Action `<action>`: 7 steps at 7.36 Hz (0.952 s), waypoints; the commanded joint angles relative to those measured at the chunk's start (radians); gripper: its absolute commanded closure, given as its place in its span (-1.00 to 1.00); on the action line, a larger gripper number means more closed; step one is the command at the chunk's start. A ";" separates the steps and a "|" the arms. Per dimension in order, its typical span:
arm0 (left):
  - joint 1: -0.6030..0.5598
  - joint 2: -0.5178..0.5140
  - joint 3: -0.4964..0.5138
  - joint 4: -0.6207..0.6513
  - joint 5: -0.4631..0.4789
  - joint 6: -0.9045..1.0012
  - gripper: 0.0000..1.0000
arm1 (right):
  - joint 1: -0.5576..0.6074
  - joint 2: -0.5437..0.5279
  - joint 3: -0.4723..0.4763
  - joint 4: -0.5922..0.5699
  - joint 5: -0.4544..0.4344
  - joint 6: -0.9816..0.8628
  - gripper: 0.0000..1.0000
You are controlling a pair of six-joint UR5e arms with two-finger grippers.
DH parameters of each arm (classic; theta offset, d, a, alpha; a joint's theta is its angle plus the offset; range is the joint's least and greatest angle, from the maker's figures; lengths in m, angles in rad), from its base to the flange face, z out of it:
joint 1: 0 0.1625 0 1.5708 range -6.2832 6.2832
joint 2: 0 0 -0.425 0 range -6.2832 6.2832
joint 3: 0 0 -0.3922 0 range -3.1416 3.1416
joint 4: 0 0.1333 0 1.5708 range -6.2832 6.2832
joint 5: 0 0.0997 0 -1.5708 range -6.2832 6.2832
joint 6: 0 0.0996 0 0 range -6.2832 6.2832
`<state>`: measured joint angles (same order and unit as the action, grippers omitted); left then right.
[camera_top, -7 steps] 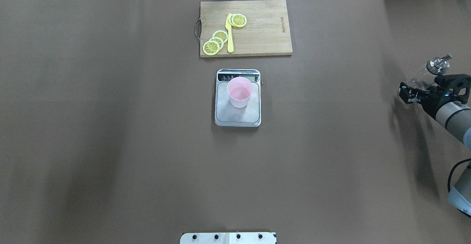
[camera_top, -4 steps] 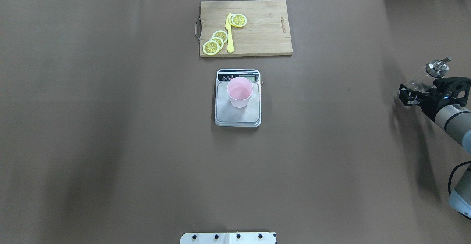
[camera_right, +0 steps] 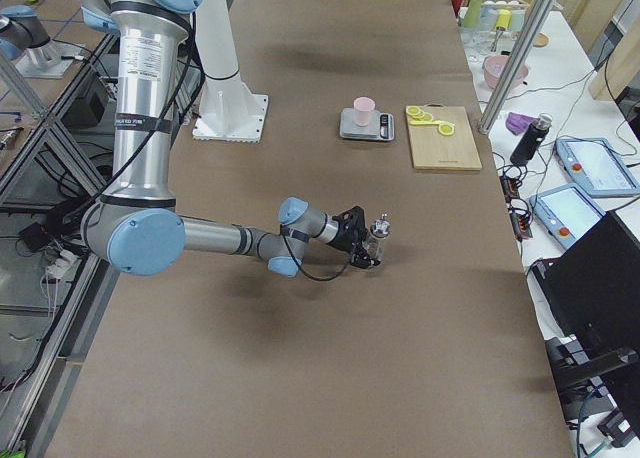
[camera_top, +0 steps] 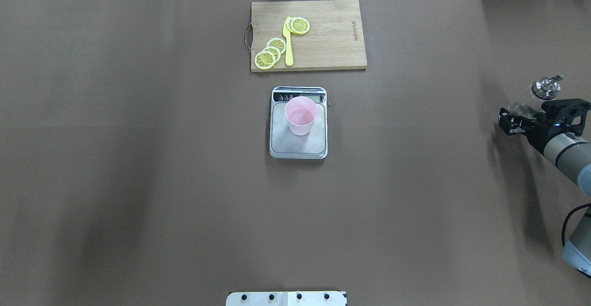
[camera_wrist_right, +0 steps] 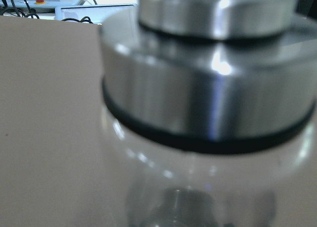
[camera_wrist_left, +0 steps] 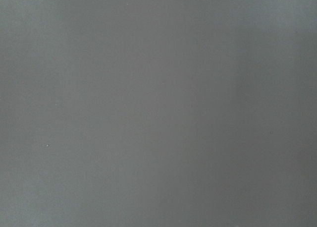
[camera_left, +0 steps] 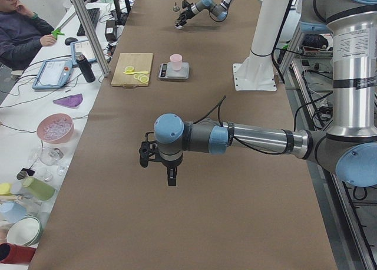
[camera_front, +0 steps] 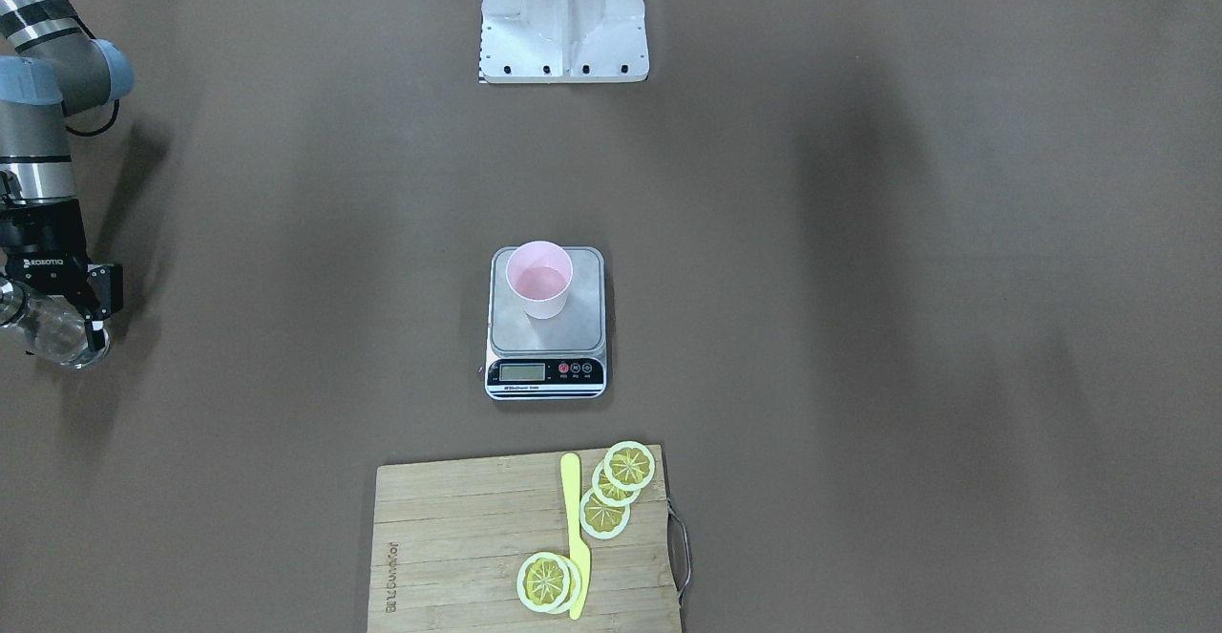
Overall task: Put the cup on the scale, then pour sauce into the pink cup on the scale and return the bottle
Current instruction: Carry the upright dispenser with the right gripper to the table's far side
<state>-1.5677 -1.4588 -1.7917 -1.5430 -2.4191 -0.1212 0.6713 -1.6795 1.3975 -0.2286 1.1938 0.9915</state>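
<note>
The pale pink cup (camera_top: 301,114) stands upright on the silver scale (camera_top: 298,148) at the table's middle; it also shows in the front view (camera_front: 539,278) on the scale (camera_front: 546,335). My right gripper (camera_top: 531,114) is shut on the clear bottle (camera_top: 524,105) at the far right of the table, roughly upright, its metal spout on top. The front view shows this gripper (camera_front: 57,313) and the bottle (camera_front: 48,339). The bottle's metal collar (camera_wrist_right: 208,98) fills the right wrist view. My left gripper (camera_left: 159,164) hangs high over bare table; I cannot tell its state.
A wooden cutting board (camera_top: 308,34) with lemon slices (camera_top: 270,53) and a yellow knife (camera_top: 288,43) lies behind the scale. The robot's white base (camera_front: 563,12) stands at the near edge. Operators' desk items lie beyond the far edge.
My right gripper has hardly moved, with the bottle still in it. The cup and scale have not moved.
</note>
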 commanded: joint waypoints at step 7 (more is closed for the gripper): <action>0.000 0.000 0.000 0.000 0.000 -0.002 -0.97 | -0.022 -0.018 0.014 0.033 -0.013 -0.004 -1.00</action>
<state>-1.5677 -1.4588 -1.7917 -1.5432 -2.4197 -0.1227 0.6580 -1.6844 1.4049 -0.2192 1.1806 0.9866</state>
